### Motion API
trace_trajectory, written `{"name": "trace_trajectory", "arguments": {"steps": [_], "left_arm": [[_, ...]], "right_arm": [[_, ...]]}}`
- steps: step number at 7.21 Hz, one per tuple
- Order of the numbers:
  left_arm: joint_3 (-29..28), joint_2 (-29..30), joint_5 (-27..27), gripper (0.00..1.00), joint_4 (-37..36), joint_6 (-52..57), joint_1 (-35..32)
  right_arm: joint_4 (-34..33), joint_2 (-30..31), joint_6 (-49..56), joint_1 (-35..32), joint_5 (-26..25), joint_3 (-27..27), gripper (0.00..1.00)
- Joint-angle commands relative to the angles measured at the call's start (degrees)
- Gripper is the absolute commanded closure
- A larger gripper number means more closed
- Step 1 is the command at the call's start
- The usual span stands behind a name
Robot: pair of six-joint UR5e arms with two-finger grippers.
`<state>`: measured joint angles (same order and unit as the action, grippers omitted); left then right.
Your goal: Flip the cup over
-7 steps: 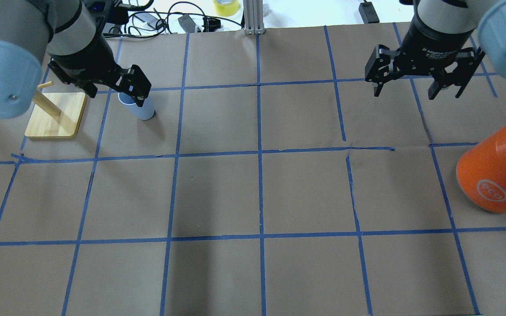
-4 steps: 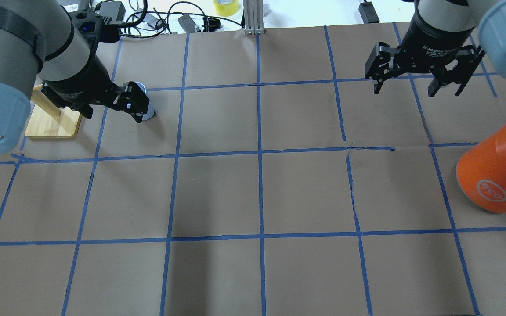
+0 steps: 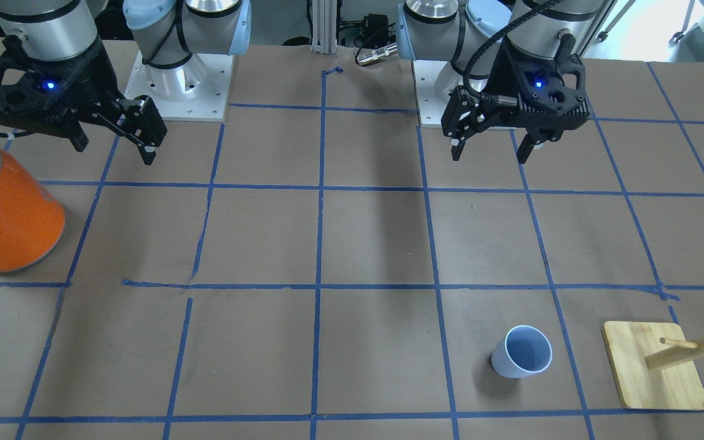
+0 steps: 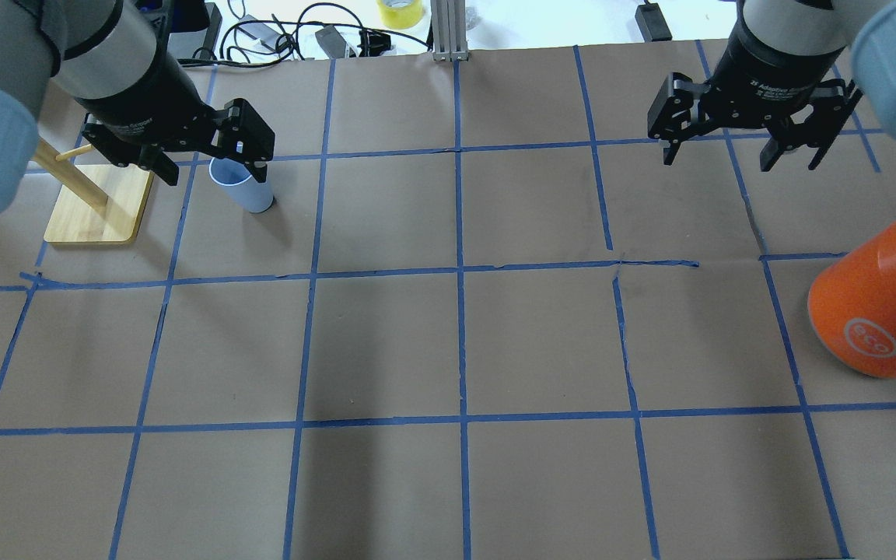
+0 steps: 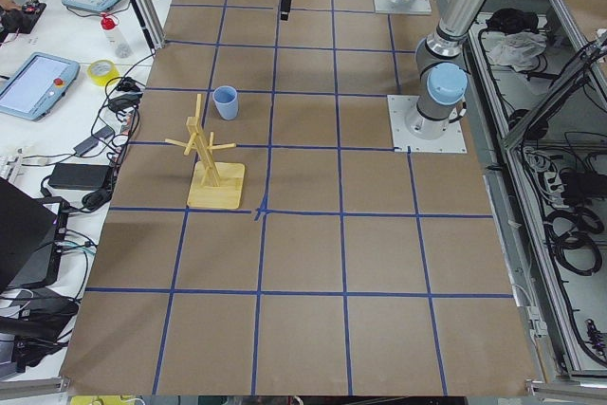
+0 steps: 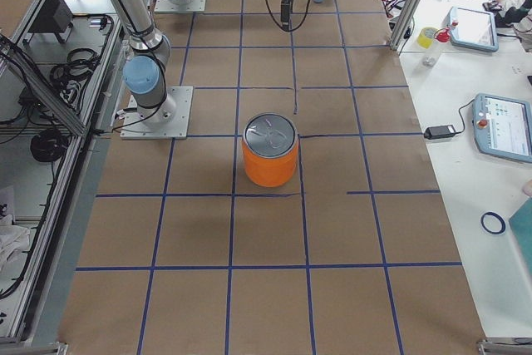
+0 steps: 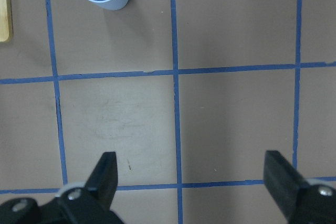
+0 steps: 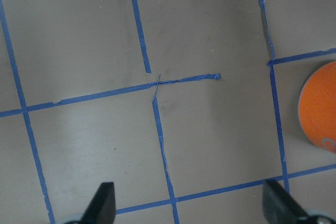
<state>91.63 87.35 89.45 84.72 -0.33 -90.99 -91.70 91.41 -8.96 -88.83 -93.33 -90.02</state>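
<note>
The cup (image 3: 522, 359) is seen standing on its base, mouth up, just beside the wooden stand (image 3: 654, 366), touched by nothing. The flip is judged probably done; if mouth-down was wanted, all of it is left. The left gripper (image 3: 489, 153) is spread wide and empty, raised well apart from the stand. The right gripper (image 3: 113, 143) is likewise wide and empty, farther off. "eco" is read on the orange can (image 4: 876, 311).
</note>
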Motion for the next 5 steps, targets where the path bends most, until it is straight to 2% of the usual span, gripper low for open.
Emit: {"name": "trace_trajectory", "arguments": {"steps": [1, 5], "left_arm": [[0.0, -0.4, -0.2, 0.0, 1.8, -0.4, -0.1], [0.0, -0.6, -0.2, 0.0, 2.2, -0.3, -0.1]], "right_arm": [[0.3, 0.7, -0.3, 0.1, 0.0, -0.6, 0.0], [0.5, 0.8, 0.2, 0.1, -0.6, -0.7, 0.0]]}}
